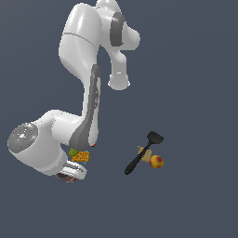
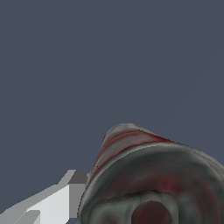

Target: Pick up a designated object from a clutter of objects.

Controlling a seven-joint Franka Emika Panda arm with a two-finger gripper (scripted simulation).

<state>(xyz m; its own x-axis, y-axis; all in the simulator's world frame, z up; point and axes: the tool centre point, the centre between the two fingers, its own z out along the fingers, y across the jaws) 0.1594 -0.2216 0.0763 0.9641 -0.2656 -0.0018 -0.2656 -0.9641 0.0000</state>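
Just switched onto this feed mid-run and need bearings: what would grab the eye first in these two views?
The big white arm dominates the exterior view, folded down over the clutter at lower left, where only the yellow-orange block and a bit of green peek out. In the wrist view the can fills the frame very close, red-and-white label and grey end showing, beside a pincer finger. Apart to the exterior view's right lie a black spatula and a peach.

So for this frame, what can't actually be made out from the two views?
- Exterior view: the robot's white arm covers the gripper's fingers, so their state is unknown.
- Exterior view: the yellow-orange block and green-yellow fruit show only as slivers beside the arm.
- Wrist view: the grey-ended, red-and-white labelled tin can is cut off by the frame edge; one grey finger shows, contact unclear.
- Exterior view: the small tan piece is too small to identify.
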